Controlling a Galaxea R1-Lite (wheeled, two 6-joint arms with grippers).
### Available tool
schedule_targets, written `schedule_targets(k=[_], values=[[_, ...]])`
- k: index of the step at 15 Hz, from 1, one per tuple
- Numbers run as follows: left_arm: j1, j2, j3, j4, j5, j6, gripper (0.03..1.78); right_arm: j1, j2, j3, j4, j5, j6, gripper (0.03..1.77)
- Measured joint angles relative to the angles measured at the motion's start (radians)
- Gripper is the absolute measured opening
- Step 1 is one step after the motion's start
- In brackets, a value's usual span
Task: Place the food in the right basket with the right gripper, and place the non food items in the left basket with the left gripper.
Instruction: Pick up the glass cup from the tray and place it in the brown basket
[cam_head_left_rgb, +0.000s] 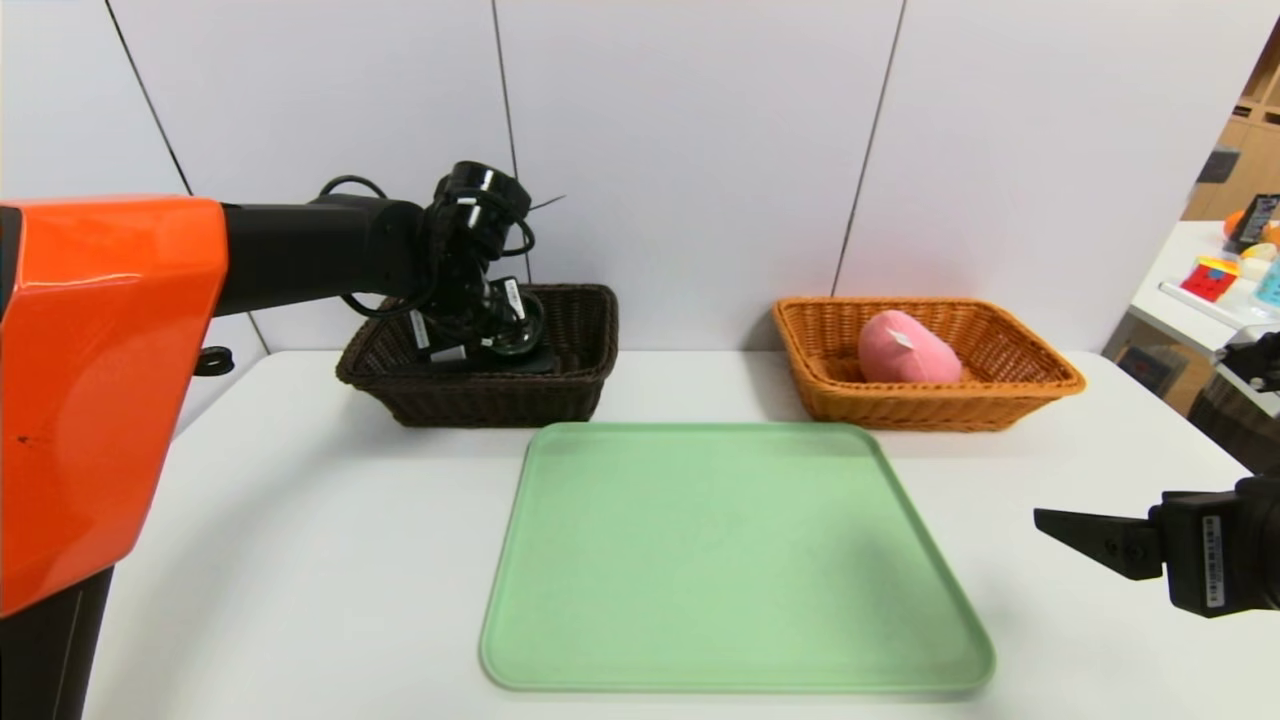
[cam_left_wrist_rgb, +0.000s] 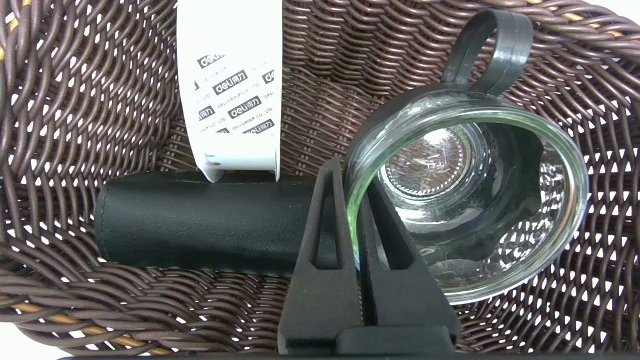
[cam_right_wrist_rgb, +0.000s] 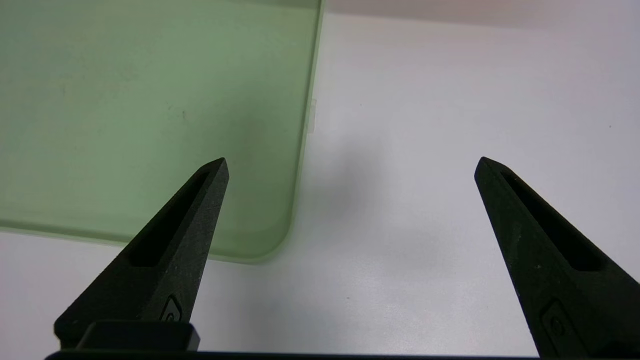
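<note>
Dark brown left basket (cam_head_left_rgb: 500, 385), far left on the white counter (cam_head_left_rgb: 300, 560), contains a black soft case (cam_left_wrist_rgb: 200, 222) lying flat along its floor, a white printed spool (cam_left_wrist_rgb: 230, 85), and a clear glass cup (cam_left_wrist_rgb: 470, 200) tipped so its mouth faces the wrist camera, black handle toward the wall. The left hand (cam_left_wrist_rgb: 357, 200) is clamped on the cup's rim. Orange-tan right basket (cam_head_left_rgb: 1000, 385), far right, holds the pink plush peach (cam_head_left_rgb: 905, 350), long axis roughly left–right. The green tray (cam_head_left_rgb: 730, 560) lies between. The right hand (cam_right_wrist_rgb: 350, 165) hovers near right, fingers spread, holding nothing.
</note>
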Motion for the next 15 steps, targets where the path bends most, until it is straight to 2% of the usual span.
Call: schedule_targets(k=[10, 11, 15], values=[[0.000, -0.004, 0.000, -0.004, 0.004, -0.003, 0.09, 0.001, -0.006, 0.000, 0.002, -0.003, -0.001, 1.70], [0.000, -0.004, 0.000, -0.003, 0.005, -0.003, 0.18, 0.002, -0.007, 0.000, 0.002, -0.003, -0.001, 1.70], [-0.001, -0.005, 0.000, -0.002, 0.010, -0.002, 0.79, 0.002, -0.013, 0.011, 0.001, -0.004, -0.001, 1.70]])
